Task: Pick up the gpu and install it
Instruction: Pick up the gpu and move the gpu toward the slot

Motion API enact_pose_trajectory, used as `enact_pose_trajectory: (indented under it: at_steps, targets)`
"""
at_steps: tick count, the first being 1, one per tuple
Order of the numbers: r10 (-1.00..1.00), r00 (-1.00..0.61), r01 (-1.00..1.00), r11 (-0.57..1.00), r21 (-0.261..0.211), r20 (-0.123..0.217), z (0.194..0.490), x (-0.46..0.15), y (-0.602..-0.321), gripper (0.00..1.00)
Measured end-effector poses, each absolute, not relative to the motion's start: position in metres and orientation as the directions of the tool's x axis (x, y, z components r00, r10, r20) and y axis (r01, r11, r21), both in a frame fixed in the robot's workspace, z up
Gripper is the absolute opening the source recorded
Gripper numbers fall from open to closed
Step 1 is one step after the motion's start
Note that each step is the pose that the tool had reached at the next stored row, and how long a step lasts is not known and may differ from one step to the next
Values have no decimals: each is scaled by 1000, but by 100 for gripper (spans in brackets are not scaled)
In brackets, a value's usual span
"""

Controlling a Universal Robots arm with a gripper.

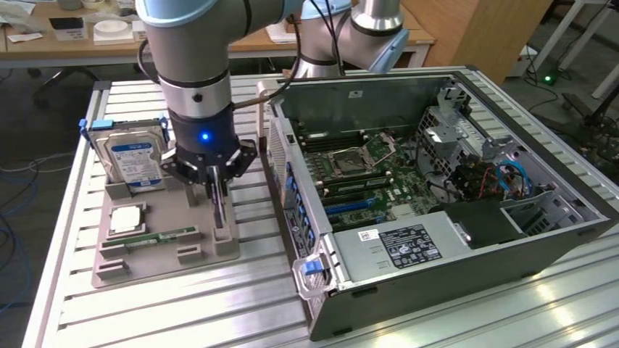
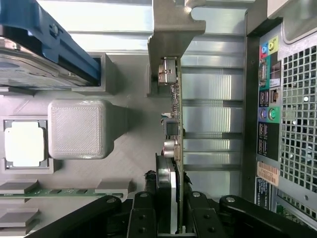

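End effector: the end effector (image 1: 214, 180) (image 2: 171, 220) hangs straight down over the grey holder tray, its dark fingers (image 2: 143, 215) drawn narrow and pressed against both faces of the gpu
Gpu: the gpu (image 1: 219, 210) (image 2: 176, 124) hangs on edge, upright, just above the holder tray (image 1: 164, 255), along the tray's side nearest the computer case; its far end is clear of a grey post of the tray
Hard drive: the hard drive (image 1: 130, 159) (image 2: 29, 69) with a blue-white label stands upright at the tray's far end, apart from the gpu
Other parts: a square processor chip (image 1: 127, 217) (image 2: 25, 144) and a green memory stick (image 1: 159, 238) (image 2: 64, 192) lie in their own recesses of the tray
Computer case: the computer case (image 1: 435, 290) (image 2: 292, 99) lies open just beside the tray on the exterior view's right, its motherboard (image 1: 367, 174) exposed
Table: the ribbed metal table (image 1: 193, 312) carries both tray and case
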State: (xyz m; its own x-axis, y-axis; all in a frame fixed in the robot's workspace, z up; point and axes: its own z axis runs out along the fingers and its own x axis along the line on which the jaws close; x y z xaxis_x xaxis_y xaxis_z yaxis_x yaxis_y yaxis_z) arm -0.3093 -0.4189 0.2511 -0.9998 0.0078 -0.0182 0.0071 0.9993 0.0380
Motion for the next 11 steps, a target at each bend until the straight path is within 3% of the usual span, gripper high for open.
enact_pose_trajectory:
  at_steps: [11]
  targets:
    - [8,-1000,7,999,38,-18,281,-309,-419,28]
